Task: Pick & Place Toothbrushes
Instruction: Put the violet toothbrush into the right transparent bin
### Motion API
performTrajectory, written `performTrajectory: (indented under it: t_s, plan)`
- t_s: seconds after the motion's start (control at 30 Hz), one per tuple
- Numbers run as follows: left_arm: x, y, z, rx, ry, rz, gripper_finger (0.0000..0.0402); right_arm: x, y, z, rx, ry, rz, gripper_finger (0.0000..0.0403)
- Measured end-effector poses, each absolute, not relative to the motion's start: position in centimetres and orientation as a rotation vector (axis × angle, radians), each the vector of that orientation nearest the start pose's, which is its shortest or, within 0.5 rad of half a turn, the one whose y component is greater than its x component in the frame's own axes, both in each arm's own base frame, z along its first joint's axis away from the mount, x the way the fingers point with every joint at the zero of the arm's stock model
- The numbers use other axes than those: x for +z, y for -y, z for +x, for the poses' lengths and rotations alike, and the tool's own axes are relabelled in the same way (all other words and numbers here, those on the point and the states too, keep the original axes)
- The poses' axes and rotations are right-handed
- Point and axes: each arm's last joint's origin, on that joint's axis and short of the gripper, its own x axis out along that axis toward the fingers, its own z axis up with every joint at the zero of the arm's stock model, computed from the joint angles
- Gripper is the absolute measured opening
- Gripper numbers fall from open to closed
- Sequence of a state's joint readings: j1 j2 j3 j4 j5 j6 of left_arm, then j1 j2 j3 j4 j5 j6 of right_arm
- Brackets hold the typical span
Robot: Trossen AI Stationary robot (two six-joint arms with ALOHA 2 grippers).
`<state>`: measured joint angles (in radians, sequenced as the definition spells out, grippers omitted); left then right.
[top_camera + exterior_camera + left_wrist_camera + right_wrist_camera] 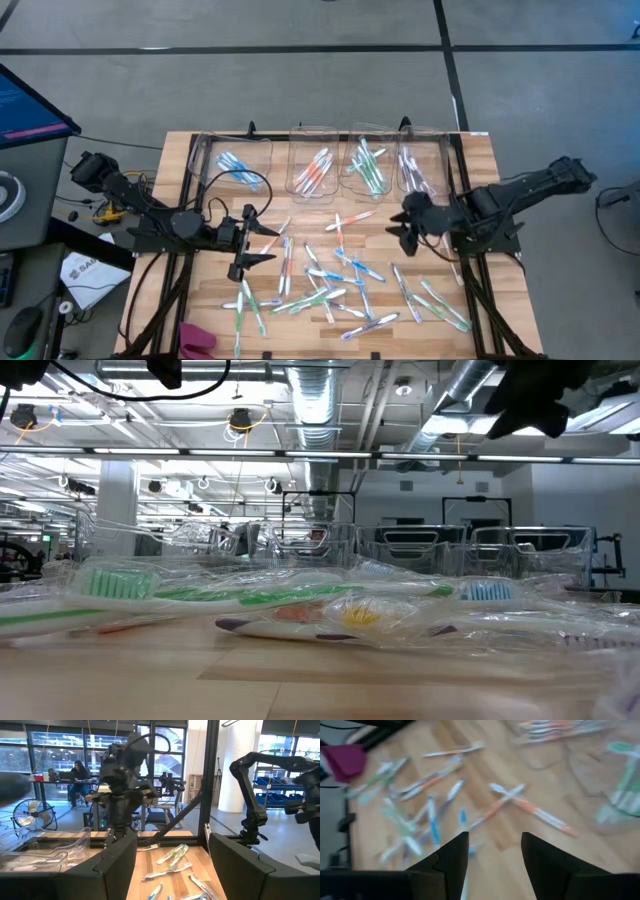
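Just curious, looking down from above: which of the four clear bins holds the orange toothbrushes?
The second bin from the left. Its toothbrushes have orange-red accents, while the leftmost bin holds blue ones, the third green, and the rightmost purplish ones.

— What did the room look like?
— Grey floor (300, 90) crossed by dark lines, silver ceiling ducts (320, 400) overhead.
— Any windows?
— Tall windows (60, 750), a fan (27, 815) nearby, and a person (77, 772) sat at a desk.
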<state>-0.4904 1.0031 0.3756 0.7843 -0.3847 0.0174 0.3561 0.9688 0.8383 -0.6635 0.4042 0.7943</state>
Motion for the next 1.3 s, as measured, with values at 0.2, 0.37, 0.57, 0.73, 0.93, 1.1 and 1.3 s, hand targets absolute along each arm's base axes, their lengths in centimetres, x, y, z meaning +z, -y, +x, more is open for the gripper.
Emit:
performTrajectory:
  t_s: [0.2,0.37,0.57,0.73,0.93,1.1,1.3]
  plan:
    - [24.6,8.7,18.6,-0.106,0.142,-0.065,0.0241,28.2,-7.0,17.4,-0.327,-0.633,0.485,0.0178]
    - [24.5,8.7,18.6,-0.108,0.139,-0.094,0.0241,28.0,-7.9,17.3,-0.325,-0.629,0.484,0.0176]
    - [24.5,8.7,18.6,-0.108,0.135,-0.092,0.0241,26.8,-9.2,18.0,-0.319,-0.681,0.435,0.0178]
    - [24.4,8.7,18.6,-0.108,0.13,-0.09,0.0241,25.6,-10.3,18.7,-0.339,-0.722,0.449,0.0177]
    - [24.4,8.7,18.6,-0.108,0.127,-0.088,0.0241,25.0,-11.0,18.8,-0.329,-0.763,0.484,0.0177]
    - [24.4,8.7,18.6,-0.107,0.126,-0.087,0.0241,25.0,-11.1,18.7,-0.324,-0.767,0.493,0.0178]
    - [24.4,8.7,18.6,-0.108,0.125,-0.087,0.0241,25.0,-11.1,18.7,-0.327,-0.766,0.502,0.0175]
